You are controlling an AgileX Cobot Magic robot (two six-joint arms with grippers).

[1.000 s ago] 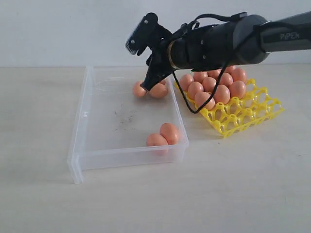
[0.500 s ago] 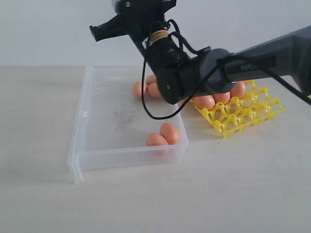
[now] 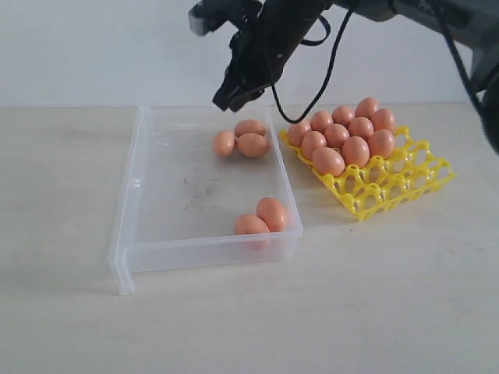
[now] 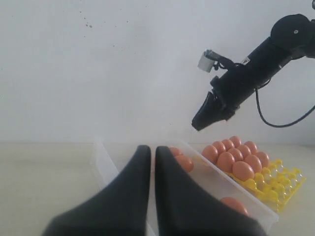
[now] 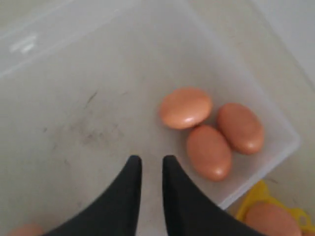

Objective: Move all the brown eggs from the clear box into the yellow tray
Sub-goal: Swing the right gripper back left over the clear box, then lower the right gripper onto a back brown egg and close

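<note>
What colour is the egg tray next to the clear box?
The tray is bright yellow, clearest in the exterior view.

Brown eggs lie in clear box, yellow tray.

- Exterior view: front, slightly raised, mid-range; box at 9 o'clock of tray.
- Left wrist: low, level, shares both.
- Right wrist: close, steeply down into box.

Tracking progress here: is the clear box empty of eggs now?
No, three eggs lie at the box's far end and two more by its near wall.
</note>
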